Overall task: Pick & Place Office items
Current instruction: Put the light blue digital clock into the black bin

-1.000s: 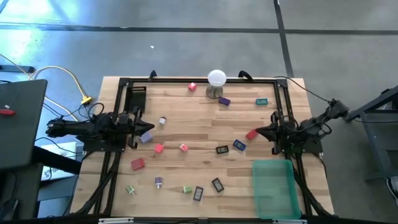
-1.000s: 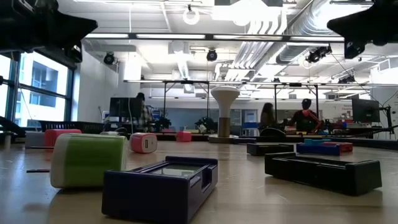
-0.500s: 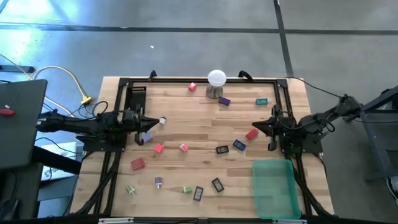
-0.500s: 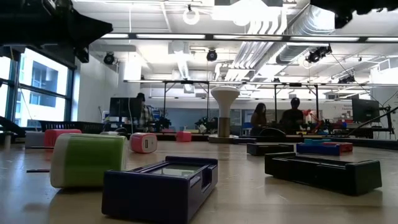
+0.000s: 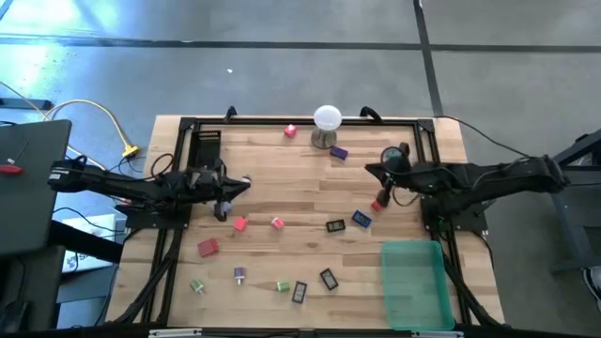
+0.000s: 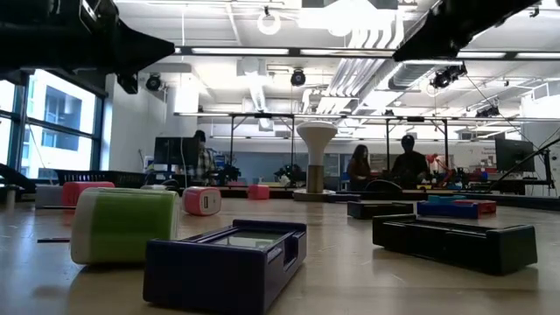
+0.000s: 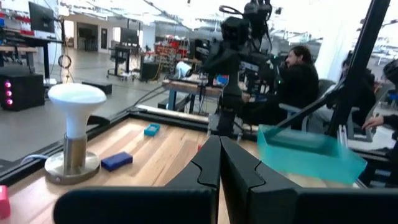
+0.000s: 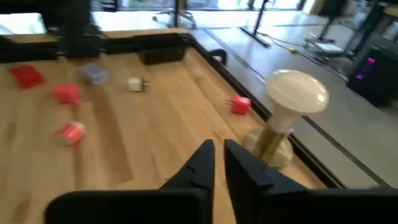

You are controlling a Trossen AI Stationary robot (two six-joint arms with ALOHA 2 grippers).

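Small office items lie scattered on the wooden table (image 5: 300, 188): a red block (image 5: 379, 202), a blue one (image 5: 362, 219), a black one (image 5: 335, 225), a pink one (image 5: 278, 222), red ones (image 5: 239, 223) (image 5: 208, 247), a purple one (image 5: 339, 152) and a white plug (image 5: 246, 182). My left gripper (image 5: 242, 185) (image 7: 219, 155) hangs shut above the table's left part, next to the plug. My right gripper (image 5: 369, 170) (image 8: 217, 152) hovers above the right part, beyond the red block, its fingers a narrow gap apart. Neither holds anything.
A white ball on a metal stand (image 5: 327, 122) (image 8: 292, 118) rests at the far edge. A translucent green bin (image 5: 413, 282) (image 7: 308, 146) sits at the near right corner. More items lie along the near edge (image 5: 300, 292) (image 5: 197, 285). A black frame (image 5: 188, 127) borders the table. People sit in the room behind.
Both arms have stretched out from the table's sides toward its middle. The left gripper has moved toward the right edge, past the grey block to the white plug. The right gripper has moved toward the left and far edges, beyond the red block. No item has moved.
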